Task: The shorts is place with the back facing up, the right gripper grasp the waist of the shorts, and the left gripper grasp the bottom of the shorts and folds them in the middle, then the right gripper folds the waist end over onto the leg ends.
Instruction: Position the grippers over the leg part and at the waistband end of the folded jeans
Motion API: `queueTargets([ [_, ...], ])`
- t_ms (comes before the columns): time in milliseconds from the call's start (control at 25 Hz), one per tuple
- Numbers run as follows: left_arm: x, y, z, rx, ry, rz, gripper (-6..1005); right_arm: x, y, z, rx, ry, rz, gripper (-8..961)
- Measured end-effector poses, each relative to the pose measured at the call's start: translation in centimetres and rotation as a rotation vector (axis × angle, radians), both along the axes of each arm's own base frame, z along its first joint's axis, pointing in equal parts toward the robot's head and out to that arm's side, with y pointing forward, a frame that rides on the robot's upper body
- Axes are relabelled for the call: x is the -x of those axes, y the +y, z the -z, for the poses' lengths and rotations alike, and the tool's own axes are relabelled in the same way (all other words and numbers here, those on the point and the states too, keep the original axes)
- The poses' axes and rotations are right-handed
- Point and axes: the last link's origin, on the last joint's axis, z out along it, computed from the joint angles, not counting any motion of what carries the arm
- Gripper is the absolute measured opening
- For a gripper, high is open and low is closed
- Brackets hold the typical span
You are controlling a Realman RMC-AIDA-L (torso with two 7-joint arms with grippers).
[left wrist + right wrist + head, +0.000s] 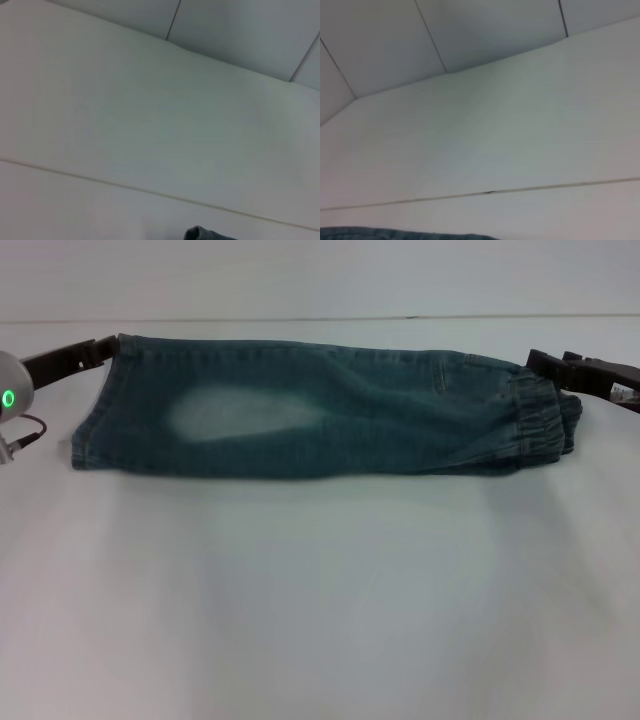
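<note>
White table [320, 620] carries the shorts [320, 410], folded lengthwise into a long strip across the far side. I see the right gripper [545, 365] letting go of the waist of the shorts [540, 420] at right, the left gripper [108, 344] letting go of the bottom of the shorts [95, 430] at left.

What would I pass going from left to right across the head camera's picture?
left gripper at the hem corner → the bottom of the shorts → pale bleached patch → the waist of the shorts → right gripper at the waist's far corner.
</note>
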Motion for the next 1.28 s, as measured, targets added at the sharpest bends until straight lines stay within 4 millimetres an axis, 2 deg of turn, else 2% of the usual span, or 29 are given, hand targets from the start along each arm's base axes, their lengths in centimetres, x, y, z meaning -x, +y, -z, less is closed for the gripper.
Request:
queueTargets([
  [80,0.1,-0.4,0.1,0.015,-0.016,0.013,561,-0.1,0.0,-0.4,-0.003,0.010,0.001,488],
  [280,-0.4,-1.5,0.3,0.059,-0.060,0.117,677,0.2,-0.1,-2.8,0.019,0.063,-0.024,729],
  [440,-1.7,-3.0,0.7,0.127,-0.058,0.309,770,1.1,-0.1,-5.6,0.111,0.072,-0.044,806],
  [640,-3.4,-5.6,2.4,0.261,-0.033,0.562,952,2.5,0.0,-8.8,0.275,0.071,-0.003,902],
  [760,-4.2,-7.2,3.1,0.337,-0.046,0.677,951,3.2,-0.1,-10.0,0.348,0.080,0.025,947],
  [1000,-5.4,-9.9,4.1,0.482,-0.081,0.845,949,4.0,-0.5,-9.9,0.480,0.029,0.068,955],
  [1280,-5.3,-10.4,4.8,0.504,-0.075,0.851,947,4.6,-0.3,-7.4,0.548,-0.018,0.101,955],
])
